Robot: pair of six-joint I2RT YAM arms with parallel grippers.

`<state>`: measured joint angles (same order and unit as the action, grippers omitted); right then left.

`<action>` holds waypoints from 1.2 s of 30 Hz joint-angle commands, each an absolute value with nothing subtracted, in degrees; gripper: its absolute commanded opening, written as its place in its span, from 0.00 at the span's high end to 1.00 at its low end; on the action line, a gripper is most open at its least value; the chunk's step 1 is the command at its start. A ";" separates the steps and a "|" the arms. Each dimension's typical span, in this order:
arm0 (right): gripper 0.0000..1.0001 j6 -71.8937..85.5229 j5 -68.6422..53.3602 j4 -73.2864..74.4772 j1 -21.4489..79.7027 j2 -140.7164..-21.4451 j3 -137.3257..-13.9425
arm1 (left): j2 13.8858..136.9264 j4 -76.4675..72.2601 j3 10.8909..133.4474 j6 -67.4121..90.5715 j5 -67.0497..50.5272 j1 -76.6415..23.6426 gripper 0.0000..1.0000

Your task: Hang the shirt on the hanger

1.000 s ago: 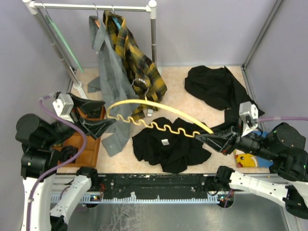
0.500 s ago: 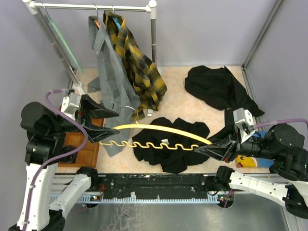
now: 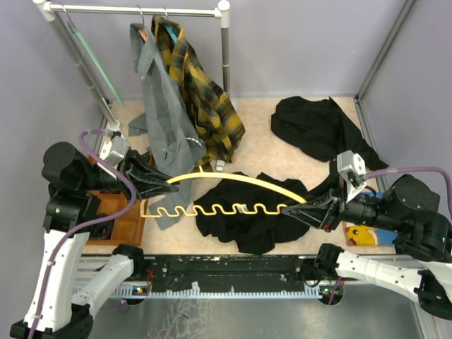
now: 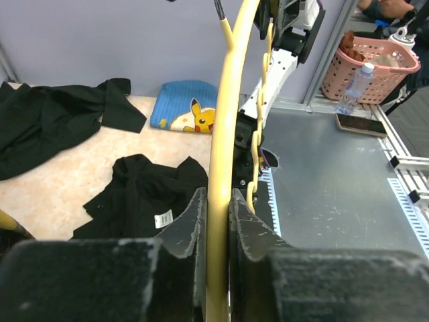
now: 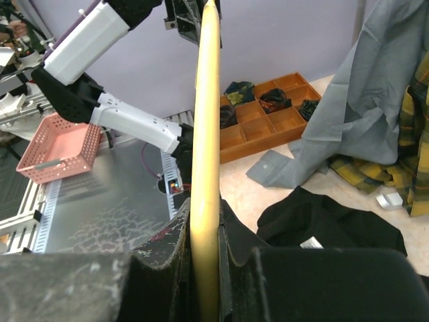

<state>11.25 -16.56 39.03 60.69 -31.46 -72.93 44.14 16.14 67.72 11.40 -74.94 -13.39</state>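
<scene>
hanger (image 3: pixel 240 178): slim yellow plastic, with a smooth arched upper bar and a wavy lower bar. it is held roughly level above the table (image 3: pixel 261 148), directly over the shirt (image 3: pixel 247 227).

left gripper (image 3: pixel 173 185): narrow, both dark scuffed fingers (image 4: pixel 193 225) pressed against the bar at the hanger's left end.

right gripper (image 3: pixel 286 210): narrow, clamped on the bar at the right end.

shirt: plain black, soft, crumpled in a heap on the mottled beige tabletop between the arms, not on the hanger. small white label (image 4: pixel 163 219) faces up; its print is too small to read.

blue cloth (image 4: pixel 188 114) near the right arm carries a yellow cartoon figure.
</scene>
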 commanded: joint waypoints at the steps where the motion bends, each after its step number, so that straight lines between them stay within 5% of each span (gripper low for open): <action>1: 1.00 10.33 -15.15 35.07 61.17 -31.82 -74.93 | 44.43 16.69 68.56 10.65 -74.27 -13.58 0.93; 3: 0.92 10.05 -14.73 35.91 61.18 -31.83 -75.01 | 44.35 16.59 68.51 10.30 -73.78 -13.58 1.00; 10: 0.26 7.58 -8.61 48.25 61.19 -34.66 -80.48 | 44.11 20.72 68.54 3.89 -67.70 -13.58 1.00; 12: 0.20 7.36 -7.17 52.61 61.24 -37.00 -83.92 | 44.23 21.23 68.36 2.17 -66.88 -13.62 1.00; 21: 0.14 7.52 3.27 61.22 61.17 -46.72 -96.63 | 42.70 20.65 64.72 -3.95 -56.77 -15.91 1.00; 36: 0.12 -3.70 0.94 61.18 61.17 -60.07 -104.20 | 41.81 22.06 64.13 -21.29 -50.97 -18.08 1.00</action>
<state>0.71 3.44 63.94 60.73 -57.71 -102.13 40.88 21.61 63.77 -13.13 -52.38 -17.65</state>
